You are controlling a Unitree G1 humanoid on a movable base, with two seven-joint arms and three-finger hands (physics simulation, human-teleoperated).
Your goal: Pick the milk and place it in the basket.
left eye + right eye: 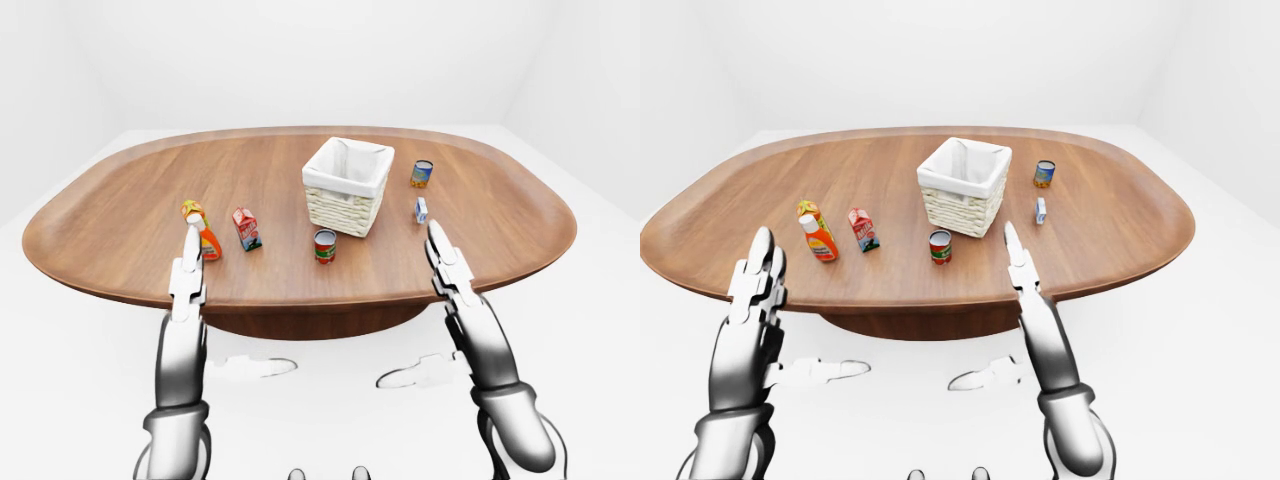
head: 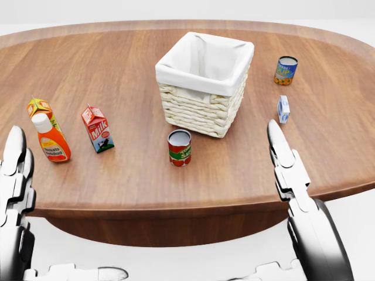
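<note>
The milk (image 2: 98,129) is a small red carton with white lettering, upright on the wooden table left of the basket (image 2: 199,114). The basket is white-lined wicker and looks empty. My left hand (image 2: 16,172) is raised at the head view's left edge, below the orange bottle and left of the milk, with fingers straight and thumb spread; it is open and holds nothing. My right hand (image 2: 285,164) hovers over the table's near edge, right of the red can, also open and empty. Neither hand touches anything.
An orange sauce bottle (image 2: 51,140) and an orange carton (image 2: 40,108) stand left of the milk. A red tomato can (image 2: 179,147) sits just below the basket. A blue-yellow can (image 2: 285,70) and a small white-blue carton (image 2: 283,109) stand right of it. The table edge (image 2: 176,202) runs below.
</note>
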